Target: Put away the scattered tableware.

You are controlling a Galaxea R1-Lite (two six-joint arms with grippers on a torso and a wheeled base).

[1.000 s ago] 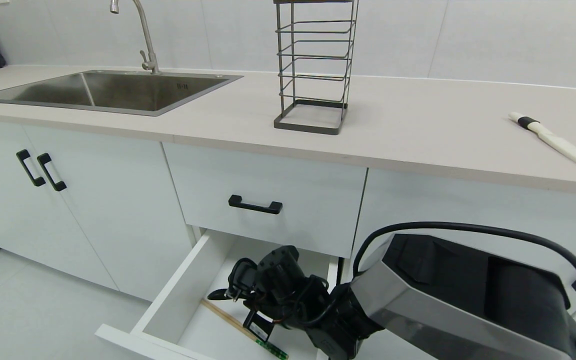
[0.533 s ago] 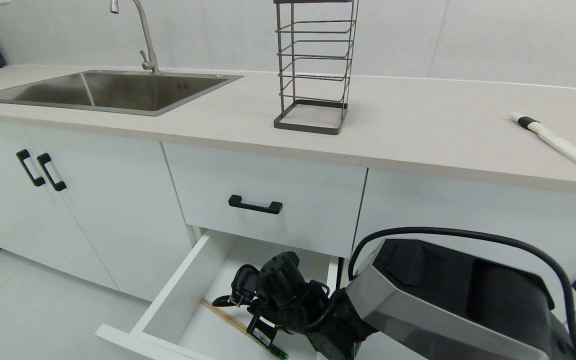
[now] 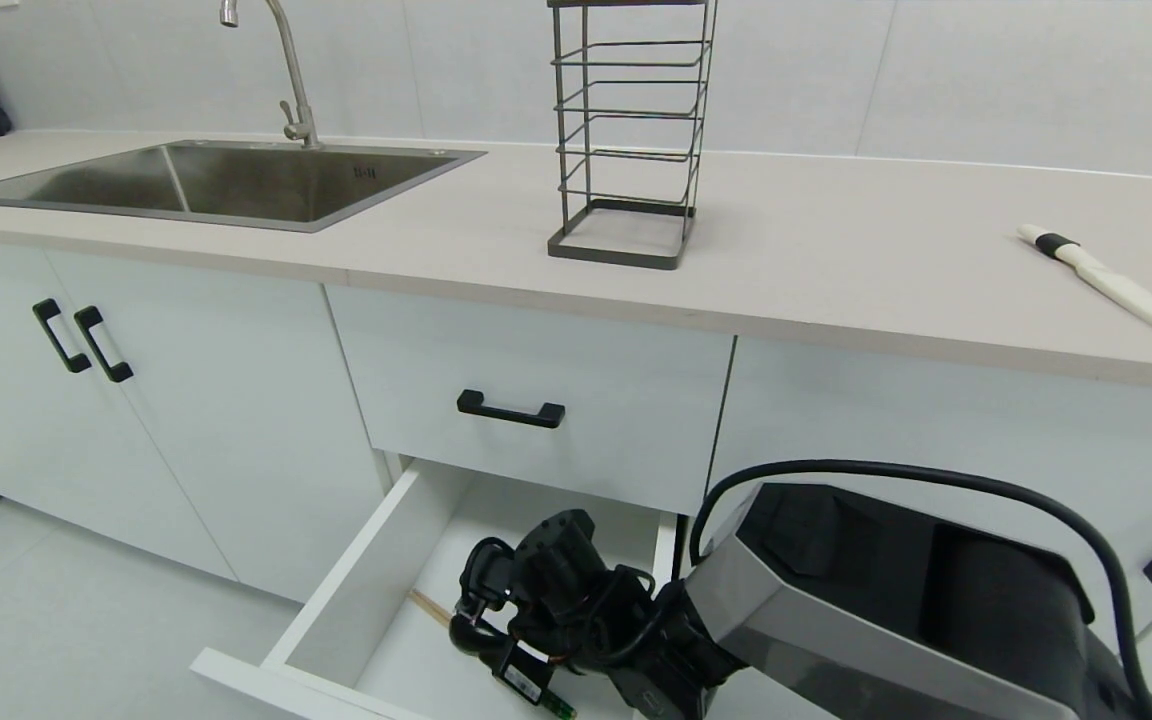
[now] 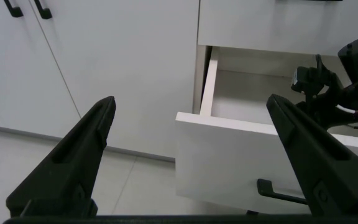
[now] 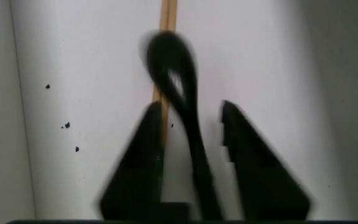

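Head view: right gripper (image 3: 501, 650) is down in the open drawer (image 3: 336, 580) at 6 o'clock. Left wrist view: left gripper (image 4: 190, 106) is spread wide, empty. Right wrist view: fingers apart around the black spoon (image 5: 173, 68), so a sloppy pull-out could snag it.

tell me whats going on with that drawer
The right pincer is down in the open drawer, a black spoon between its spread fingers, over wooden chopsticks on the drawer floor. The left pincer hangs open outside the drawer front. A white knife lies out on the counter.
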